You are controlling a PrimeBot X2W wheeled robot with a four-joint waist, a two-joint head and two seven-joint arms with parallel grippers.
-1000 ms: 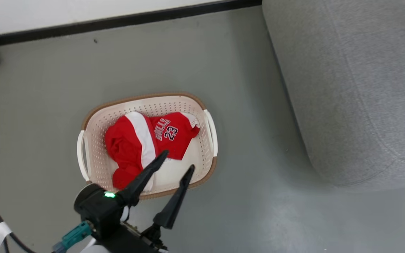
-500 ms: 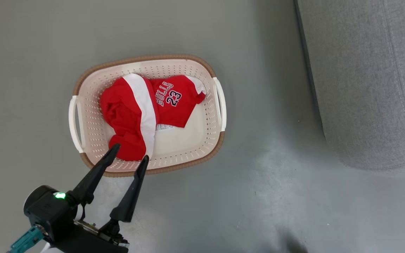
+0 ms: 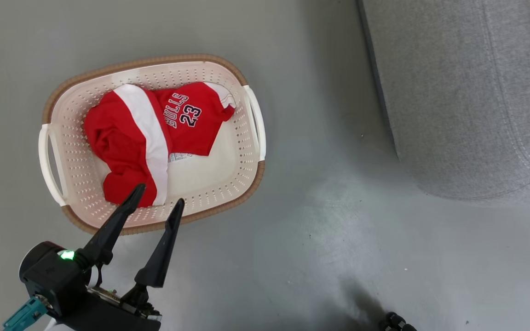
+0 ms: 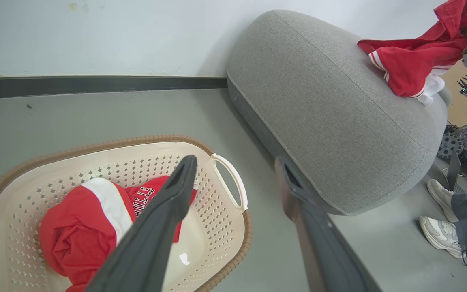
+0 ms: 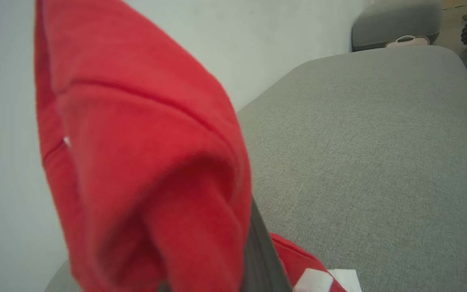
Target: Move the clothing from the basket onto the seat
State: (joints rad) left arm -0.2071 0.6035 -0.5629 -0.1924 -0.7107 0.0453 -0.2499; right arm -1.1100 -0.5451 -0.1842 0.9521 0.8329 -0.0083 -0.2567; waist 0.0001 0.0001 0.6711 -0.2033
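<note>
Bright, even light; near red cloth (image 5: 136, 170) blurred (right wrist).

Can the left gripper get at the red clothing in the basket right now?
Probably yes: the left gripper is open over the near rim of the basket, and the clothing lies uncovered with nothing between them.

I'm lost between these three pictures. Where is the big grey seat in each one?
Head view: the seat is at the upper right, running off the edge.
Left wrist view: upper middle and right, beyond the basket.
Right wrist view: the right half, behind a red garment.
Shared landmark: the basket sits left of the seat in head and left wrist views; the red garment over it links both wrist views.
</note>
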